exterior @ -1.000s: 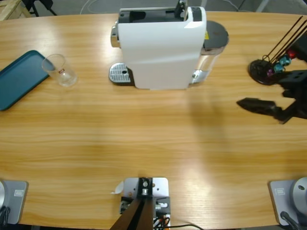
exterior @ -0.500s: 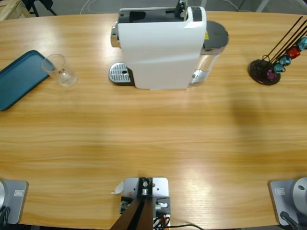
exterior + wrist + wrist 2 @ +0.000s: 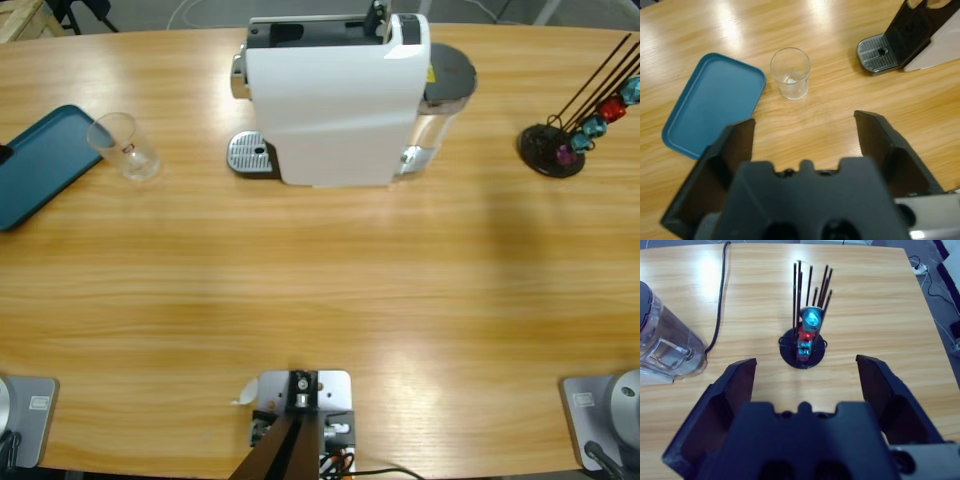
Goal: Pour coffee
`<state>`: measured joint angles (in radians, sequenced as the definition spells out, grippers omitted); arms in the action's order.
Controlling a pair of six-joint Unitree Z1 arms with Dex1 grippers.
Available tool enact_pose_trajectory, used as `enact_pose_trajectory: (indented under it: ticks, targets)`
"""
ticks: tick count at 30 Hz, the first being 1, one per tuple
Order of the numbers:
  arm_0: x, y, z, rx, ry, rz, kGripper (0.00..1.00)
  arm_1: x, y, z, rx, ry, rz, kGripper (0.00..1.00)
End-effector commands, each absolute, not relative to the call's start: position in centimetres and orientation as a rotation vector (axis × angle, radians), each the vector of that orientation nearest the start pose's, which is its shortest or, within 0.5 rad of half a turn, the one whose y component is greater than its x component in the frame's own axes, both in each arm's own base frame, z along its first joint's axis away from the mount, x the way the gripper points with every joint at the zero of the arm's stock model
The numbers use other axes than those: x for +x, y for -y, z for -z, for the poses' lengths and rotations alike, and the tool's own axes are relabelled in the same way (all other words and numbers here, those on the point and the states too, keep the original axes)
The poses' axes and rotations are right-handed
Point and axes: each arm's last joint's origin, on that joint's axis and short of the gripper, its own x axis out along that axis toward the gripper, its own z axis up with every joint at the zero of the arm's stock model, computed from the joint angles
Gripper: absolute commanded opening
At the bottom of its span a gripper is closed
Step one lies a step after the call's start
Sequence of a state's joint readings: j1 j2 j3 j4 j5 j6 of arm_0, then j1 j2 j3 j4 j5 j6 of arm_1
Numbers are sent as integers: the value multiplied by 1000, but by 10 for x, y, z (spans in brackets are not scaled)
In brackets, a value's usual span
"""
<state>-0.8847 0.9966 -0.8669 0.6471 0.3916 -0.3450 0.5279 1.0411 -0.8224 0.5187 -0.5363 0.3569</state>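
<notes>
Worktop (image 3: 320, 290) w/ white coffee machine (image 3: 335, 95) at back centre, drip grate (image 3: 250, 155) on its left. Empty glass (image 3: 125, 145) stands left, just beside teal tray (image 3: 40, 165). Capsule rack (image 3: 570, 130) far right. Left tool (image 3: 805, 132) spread wide facing glass; right tool (image 3: 805, 372) spread wide, facing rack, both holding nothing.

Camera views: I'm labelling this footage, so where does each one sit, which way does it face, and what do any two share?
High view: fixed above the table, looking down at the coffee machine, glass, blue tray and capsule stand; no arm clearly shows.
Left wrist view: on the left arm, facing the glass, tray and drip plate; its open left end effector shows.
Right wrist view: on the right arm, facing the capsule stand and water tank; its open right end effector shows.
High and left wrist views share glass and tray.
</notes>
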Motion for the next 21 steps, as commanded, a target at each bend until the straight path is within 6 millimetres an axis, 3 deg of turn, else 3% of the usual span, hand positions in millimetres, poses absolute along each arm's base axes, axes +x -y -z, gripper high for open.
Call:
enact_pose_trajectory:
  ticks: [1,6,14,21]
  targets:
    - [79,72,-320,182,-686,429,837,147,-46,-323,-40,-674,154,778]
    - [79,72,-313,164,-655,438,833,154,-36,-317,21,-664,184,761]
    - [78,72,-310,158,-644,444,830,175,-40,-300,37,-698,168,720]
    - [79,72,-309,159,-645,444,830,183,-35,-296,49,-697,205,720]
